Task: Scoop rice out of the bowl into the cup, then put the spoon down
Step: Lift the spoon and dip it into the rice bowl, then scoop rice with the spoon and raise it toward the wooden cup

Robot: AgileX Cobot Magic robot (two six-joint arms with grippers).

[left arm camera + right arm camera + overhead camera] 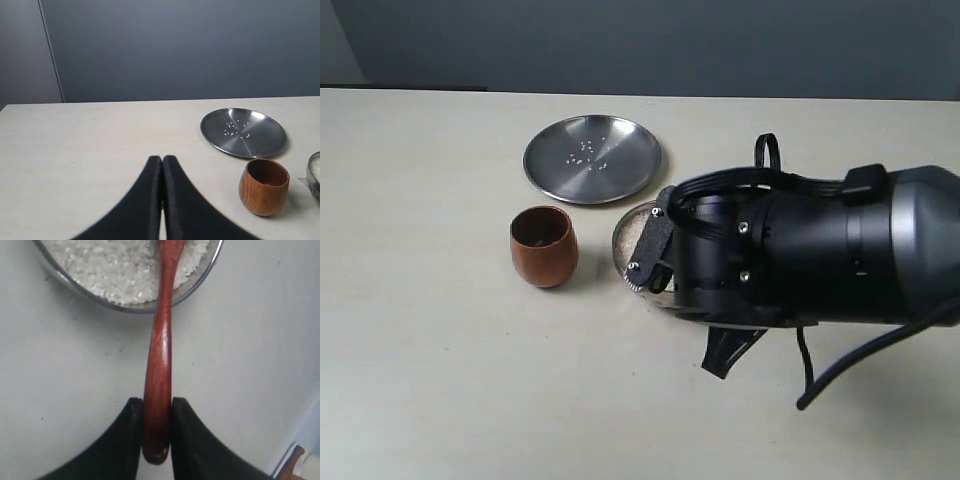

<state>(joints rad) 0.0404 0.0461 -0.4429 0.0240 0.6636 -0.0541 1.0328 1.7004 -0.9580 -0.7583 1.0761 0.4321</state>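
1. I see the spoon (159,365) pinched near the tail of its handle. The handle crosses the rim of the bowl (125,307), and its far end lies over the rice (110,265), cut off by the edge of the right wrist view.
2. The rice fills the bowl as a pale, grainy heap.
3. In the exterior view the bowl sits mid-frame, mostly hidden under the right arm (820,255). Only its left rim shows.
4. My right pincer (157,405) is closed partway, both fingers pressed against the spoon handle.
5. The cup (543,245) stands upright just left of the bowl, left of centre in the exterior frame, not touching it. I cannot tell what is inside.
6. The plate (592,158) lies at upper middle of that frame, with a few loose grains on it.
7. My left pincer (162,159) has its jaws pressed together, gripping nothing, above the pale bench (420,350).
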